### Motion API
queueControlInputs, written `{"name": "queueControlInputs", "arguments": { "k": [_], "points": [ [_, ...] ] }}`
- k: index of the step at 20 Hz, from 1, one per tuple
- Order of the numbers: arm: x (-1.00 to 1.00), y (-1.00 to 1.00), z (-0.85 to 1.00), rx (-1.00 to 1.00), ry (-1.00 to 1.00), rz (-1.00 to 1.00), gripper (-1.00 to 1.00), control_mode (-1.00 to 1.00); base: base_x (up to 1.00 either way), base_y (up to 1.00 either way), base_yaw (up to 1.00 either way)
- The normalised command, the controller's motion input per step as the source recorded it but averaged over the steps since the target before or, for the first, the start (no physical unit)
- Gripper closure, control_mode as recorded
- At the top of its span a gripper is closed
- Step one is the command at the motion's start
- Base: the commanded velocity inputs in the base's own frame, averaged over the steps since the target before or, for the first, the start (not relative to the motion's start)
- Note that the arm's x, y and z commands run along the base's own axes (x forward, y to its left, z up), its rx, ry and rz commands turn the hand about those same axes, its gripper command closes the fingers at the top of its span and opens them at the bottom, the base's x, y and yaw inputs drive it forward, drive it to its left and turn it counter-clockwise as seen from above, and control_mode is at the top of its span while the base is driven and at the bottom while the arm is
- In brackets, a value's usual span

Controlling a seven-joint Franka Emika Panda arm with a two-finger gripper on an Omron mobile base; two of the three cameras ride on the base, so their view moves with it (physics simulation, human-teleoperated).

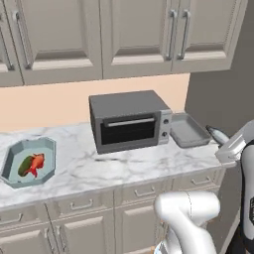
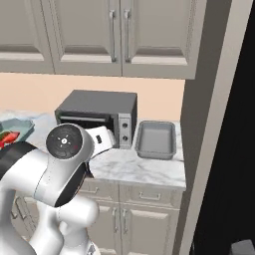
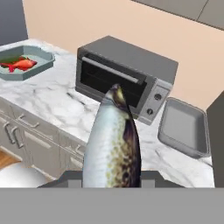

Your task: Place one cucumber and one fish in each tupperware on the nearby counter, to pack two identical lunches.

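My gripper [image 3: 112, 176] is shut on the pale silvery-grey fish [image 3: 113, 144], which sticks up in front of the hand camera. In the left base view the fish [image 1: 216, 132] hangs off the counter's right end, near the front corner of the grey rectangular tupperware [image 1: 188, 132]. That tray [image 3: 183, 127] holds nothing. The blue-teal octagonal tupperware [image 1: 12, 151] at the far left holds the red-orange fish [image 1: 35, 162] and a dark-green cucumber [image 1: 24, 167]. The other cucumber is out of view.
A dark grey toaster oven [image 1: 130, 120] stands on the marbled counter [image 1: 99, 166] between the two containers. A grey wall [image 2: 209, 124] rises right of the tray. Beige cabinets hang above, and drawers run below the counter.
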Motion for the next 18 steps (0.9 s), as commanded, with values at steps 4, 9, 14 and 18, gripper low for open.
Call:
{"name": "queueControlInputs", "arguments": {
  "k": [4,9,14,18],
  "points": [
    [0.0,0.0,0.0,0.0,0.0,0.0,1.0,1.0,0.9,0.0,-0.19],
    [0.0,-0.02,-0.18,-0.07,0.0,-0.12,1.0,-1.0,0.19,-0.01,-0.07],
    [0.03,-0.2,-0.41,-0.14,0.0,-0.26,1.0,-1.0,0.0,0.0,0.0],
    [0.45,-0.48,-0.15,-0.07,0.0,-0.3,1.0,-1.0,0.0,0.0,0.0]
  ]
}}
